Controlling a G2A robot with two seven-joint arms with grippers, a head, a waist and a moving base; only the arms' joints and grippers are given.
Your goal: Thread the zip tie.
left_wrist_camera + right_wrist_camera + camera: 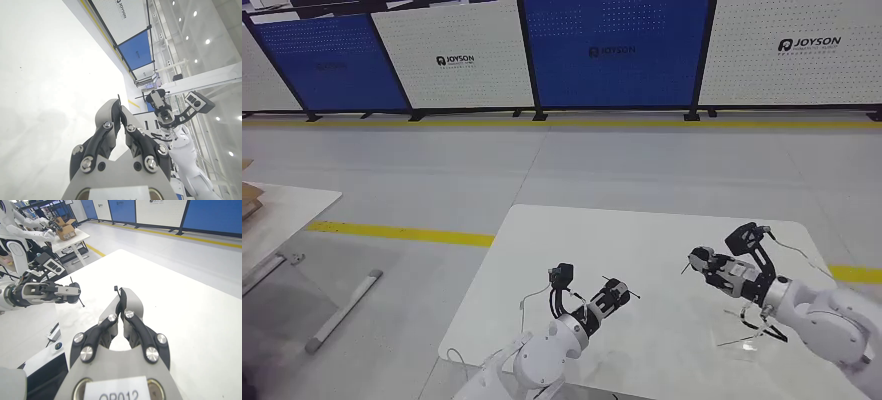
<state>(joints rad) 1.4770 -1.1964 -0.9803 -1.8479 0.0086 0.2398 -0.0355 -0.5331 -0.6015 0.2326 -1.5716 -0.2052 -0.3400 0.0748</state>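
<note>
Presently both arms hang over the white tabletop (642,235), their tips facing each other with a clear gap between them. The left end effector (620,291) is closed, its two pads pressed tight on a thin black zip tie (81,303). The tie runs crosswise through the grip and sticks out on both sides of the fingers. From the left wrist view a short sliver of the strip rises just past the fingertips. The right end effector (121,294) is likewise closed, pinching a second zip tie (115,288). That tie's small square head pokes out beyond the fingertips and bends to one side. In the left wrist view its strip shows as a straight dark line across the right end effector's tip. Neither tie touches the other or the tabletop.
</note>
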